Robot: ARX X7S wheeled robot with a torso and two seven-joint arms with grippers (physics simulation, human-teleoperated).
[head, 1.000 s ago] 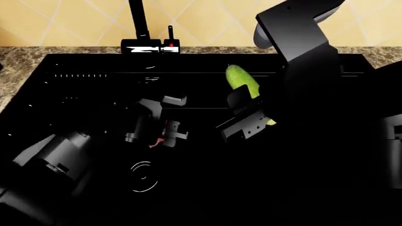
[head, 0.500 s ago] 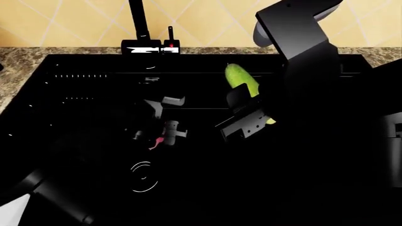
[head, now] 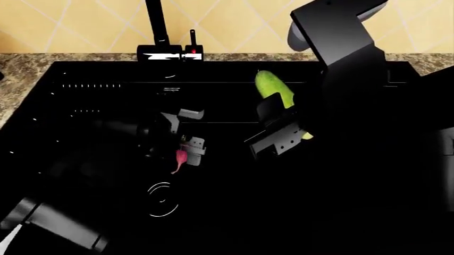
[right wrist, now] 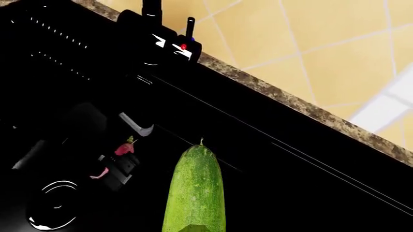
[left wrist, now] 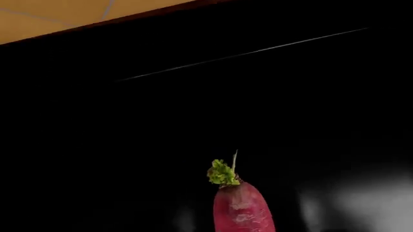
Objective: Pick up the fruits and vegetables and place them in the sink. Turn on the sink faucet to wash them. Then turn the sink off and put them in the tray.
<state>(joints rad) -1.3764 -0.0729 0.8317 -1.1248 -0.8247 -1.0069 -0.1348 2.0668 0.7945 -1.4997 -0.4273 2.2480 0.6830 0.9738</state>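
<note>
A yellow tiled wall (head: 234,24) with pale diagonal grout lines rises behind the speckled granite counter (head: 21,74).

We see a glossy black basin (head: 106,95) set in rough-looking speckled granite (right wrist: 310,113); the long green cucumber (right wrist: 195,188) looks finely pebbled, the pink-red radish (left wrist: 242,208) smooth, perhaps slightly waxy.
</note>
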